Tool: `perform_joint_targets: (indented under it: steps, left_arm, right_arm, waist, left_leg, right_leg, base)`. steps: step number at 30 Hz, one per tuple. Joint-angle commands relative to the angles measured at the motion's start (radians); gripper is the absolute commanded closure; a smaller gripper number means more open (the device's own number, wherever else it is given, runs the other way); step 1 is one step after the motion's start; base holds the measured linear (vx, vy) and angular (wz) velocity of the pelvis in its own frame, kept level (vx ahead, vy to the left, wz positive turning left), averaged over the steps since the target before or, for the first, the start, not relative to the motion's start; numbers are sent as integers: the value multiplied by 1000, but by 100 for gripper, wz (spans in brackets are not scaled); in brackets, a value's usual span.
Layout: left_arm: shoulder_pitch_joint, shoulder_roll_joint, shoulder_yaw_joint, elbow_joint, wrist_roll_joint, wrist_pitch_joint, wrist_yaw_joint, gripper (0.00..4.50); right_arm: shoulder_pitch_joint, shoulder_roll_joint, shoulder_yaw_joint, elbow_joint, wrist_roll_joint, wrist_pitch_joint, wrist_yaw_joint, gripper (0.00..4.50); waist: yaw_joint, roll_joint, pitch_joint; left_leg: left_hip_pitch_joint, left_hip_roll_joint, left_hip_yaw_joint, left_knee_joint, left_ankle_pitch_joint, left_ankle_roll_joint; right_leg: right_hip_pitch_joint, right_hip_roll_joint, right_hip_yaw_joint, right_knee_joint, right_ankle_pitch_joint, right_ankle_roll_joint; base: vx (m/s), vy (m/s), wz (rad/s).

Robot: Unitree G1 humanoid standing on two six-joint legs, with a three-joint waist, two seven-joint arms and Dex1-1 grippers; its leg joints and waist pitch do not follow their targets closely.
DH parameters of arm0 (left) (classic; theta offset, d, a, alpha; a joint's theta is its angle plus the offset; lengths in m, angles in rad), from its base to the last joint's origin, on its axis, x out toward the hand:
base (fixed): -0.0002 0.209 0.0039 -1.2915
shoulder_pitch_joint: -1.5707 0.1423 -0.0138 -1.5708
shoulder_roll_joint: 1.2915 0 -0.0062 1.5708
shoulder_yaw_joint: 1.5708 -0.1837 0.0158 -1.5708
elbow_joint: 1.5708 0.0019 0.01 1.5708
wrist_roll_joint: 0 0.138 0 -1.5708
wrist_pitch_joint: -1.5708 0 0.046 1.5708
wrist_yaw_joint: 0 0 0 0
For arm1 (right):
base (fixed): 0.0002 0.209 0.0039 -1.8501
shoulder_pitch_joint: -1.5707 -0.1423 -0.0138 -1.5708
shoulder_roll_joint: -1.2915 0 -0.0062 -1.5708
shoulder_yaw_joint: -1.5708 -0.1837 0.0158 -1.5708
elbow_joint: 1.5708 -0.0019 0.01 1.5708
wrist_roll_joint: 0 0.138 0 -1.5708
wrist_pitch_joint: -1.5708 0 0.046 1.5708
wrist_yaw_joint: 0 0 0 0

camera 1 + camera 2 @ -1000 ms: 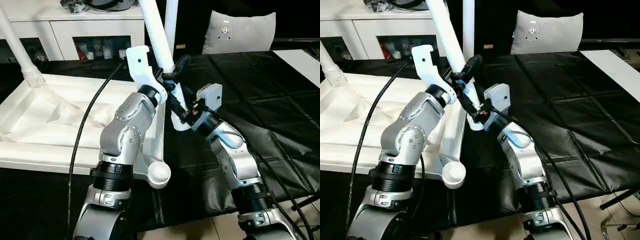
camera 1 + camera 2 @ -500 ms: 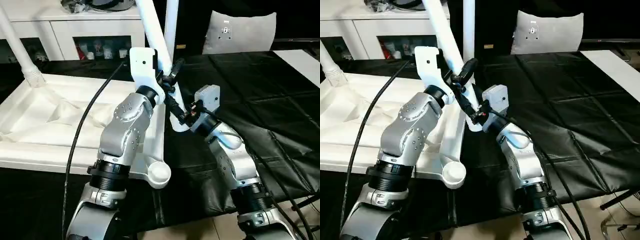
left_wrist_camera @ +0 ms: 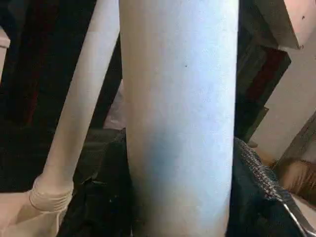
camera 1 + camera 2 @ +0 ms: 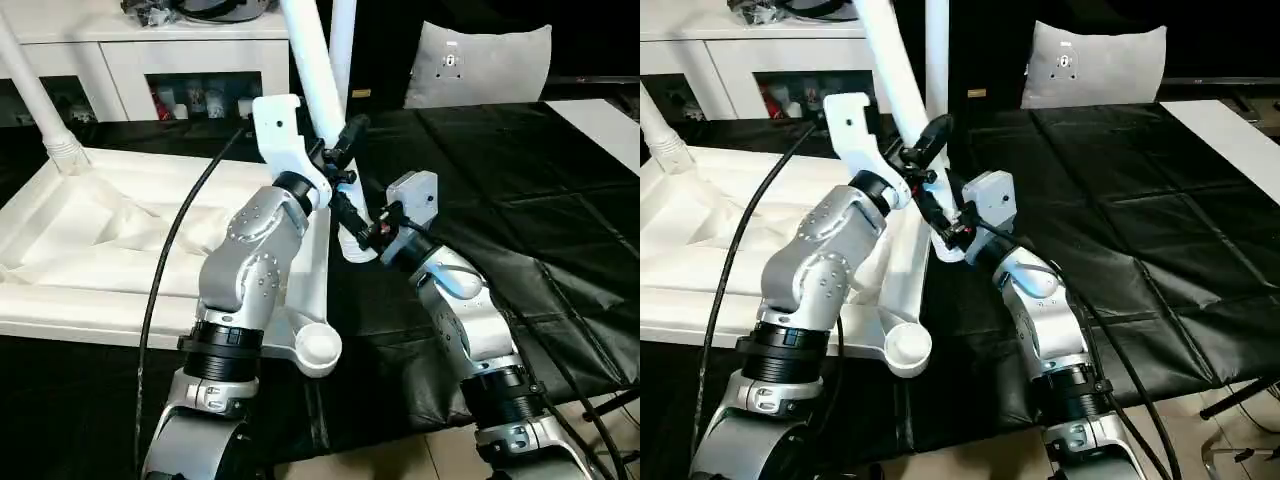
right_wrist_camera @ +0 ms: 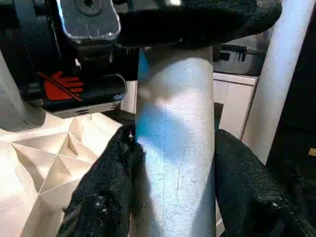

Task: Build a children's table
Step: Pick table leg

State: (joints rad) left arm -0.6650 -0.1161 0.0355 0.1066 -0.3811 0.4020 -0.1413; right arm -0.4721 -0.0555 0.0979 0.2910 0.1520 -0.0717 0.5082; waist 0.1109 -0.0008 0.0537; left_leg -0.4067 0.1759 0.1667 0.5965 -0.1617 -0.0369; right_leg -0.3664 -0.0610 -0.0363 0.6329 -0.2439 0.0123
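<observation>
The left gripper (image 4: pixel 338 160) has closed onto the leg (image 4: pixel 318 90); right gripper (image 5: pixel 170 187) clamps it at six o'clock, seemingly near its base.

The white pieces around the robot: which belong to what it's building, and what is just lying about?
Part of the job:
- upturned table top
- leg both grippers hold
- fitted legs
- empty corner socket

Lying about:
- grey cushion
- white cabinet
</observation>
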Motion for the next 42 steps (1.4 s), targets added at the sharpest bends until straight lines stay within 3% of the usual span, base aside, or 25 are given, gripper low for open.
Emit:
perform_joint_targets:
  steps: [1, 4, 9, 10, 14, 17, 20, 21, 23, 24, 27, 34, 40, 42]
  left_arm:
    - [-8, -2, 3, -15, -14, 13, 4, 260]
    - [-18, 15, 15, -1, 0, 14, 11, 261]
    - [-40, 53, 41, 27, -2, 22, -1, 261]
    - [-50, 67, 57, 41, -12, 29, -11, 261]
    - [-61, 96, 65, 56, -35, 62, -48, 261]
    - [-65, 109, 70, 59, -61, 86, -72, 261]
    - [-67, 127, 87, 40, -141, 160, -146, 262]
    - [-69, 137, 91, 35, -164, 182, -175, 262]
    - [-71, 150, 98, 24, -209, 224, -222, 263]
    - [-73, 166, 101, 9, -247, 262, -269, 264]
    - [-78, 183, 98, -1, -275, 289, -312, 264]
    - [-98, 234, 49, -36, -329, 346, -454, 264]
    - [-101, 234, 17, -51, -326, 350, -487, 264]
    - [-93, 225, -9, -74, -327, 352, -512, 264]
  right_arm:
    - [-33, -21, -19, 20, -15, 4, -27, 193]
    - [-37, -31, -19, 12, -7, 16, -3, 169]
    - [-28, -43, -42, -39, 90, 94, 77, 122]
    - [-26, -50, -71, -64, 151, 141, 101, 122]
    - [-14, -86, -122, -119, 286, 279, 162, 84]
    - [-12, -104, -158, -143, 355, 347, 179, 61]
    - [-34, -149, -237, -124, 439, 495, 155, 31]
    - [-41, -174, -251, -109, 457, 567, 152, 21]
    - [-37, -214, -257, -99, 476, 621, 189, 2]
    - [-27, -243, -264, -112, 522, 659, 238, 0]
    - [-21, -271, -266, -133, 557, 693, 276, 0]
    - [8, -377, -189, -256, 615, 794, 488, 0]
    - [-10, -385, -144, -245, 596, 810, 504, 51]
    - [-25, -373, -95, -214, 544, 798, 497, 78]
  waist:
    - [-3, 5, -72]
    - [-1, 4, -73]
    - [-2, 1, -73]
    - [-2, 3, -73]
    - [4, 3, -75]
    - [8, 3, -75]
    - [11, 3, -76]
    - [12, 1, -75]
    - [12, 2, -74]
    - [13, 1, -75]
    - [13, 0, -75]
    - [13, -3, -72]
    - [16, -3, -71]
    - [16, -3, -72]
  left_leg:
    - [33, 53, -18, -63, -126, 22]
    - [34, 52, -18, -62, -124, 23]
    - [32, 50, -18, -60, -108, 38]
    - [34, 50, -17, -61, -107, 43]
    - [36, 53, -18, -60, -102, 45]
    - [36, 51, -17, -60, -94, 46]
    - [35, 50, -15, -58, -81, 37]
    - [35, 47, -15, -59, -80, 33]
    - [35, 45, -12, -58, -81, 23]
    - [34, 46, -12, -58, -86, 18]
    - [33, 46, -13, -58, -86, 25]
    - [33, 48, -13, -57, -84, 39]
    - [34, 52, -13, -60, -96, 21]
    - [34, 50, -13, -59, -92, 14]
  right_leg:
    - [38, -76, 36, -60, 157, -223]
    - [38, -74, 36, -59, 164, -218]
    - [42, -74, 36, -57, 192, -215]
    - [39, -74, 36, -58, 187, -218]
    - [40, -75, 35, -57, 181, -226]
    - [40, -76, 35, -56, 181, -231]
    - [39, -77, 34, -55, 174, -248]
    - [40, -76, 33, -56, 162, -252]
    - [40, -75, 33, -59, 142, -255]
    - [41, -77, 34, -59, 138, -253]
    - [43, -78, 32, -59, 137, -253]
    - [43, -77, 33, -61, 122, -252]
    - [39, -80, 32, -63, 73, -261]
    - [38, -80, 32, -63, 72, -260]
  base:
    - [0, 0, 0]
    - [0, 0, 0]
    - [0, 0, 0]
    - [0, 0, 0]
    - [0, 0, 0]
    - [0, 0, 0]
    - [0, 0, 0]
    - [0, 0, 0]
    - [0, 0, 0]
    - [0, 0, 0]
    - [0, 0, 0]
    - [0, 0, 0]
    - [0, 0, 0]
    - [0, 0, 0]
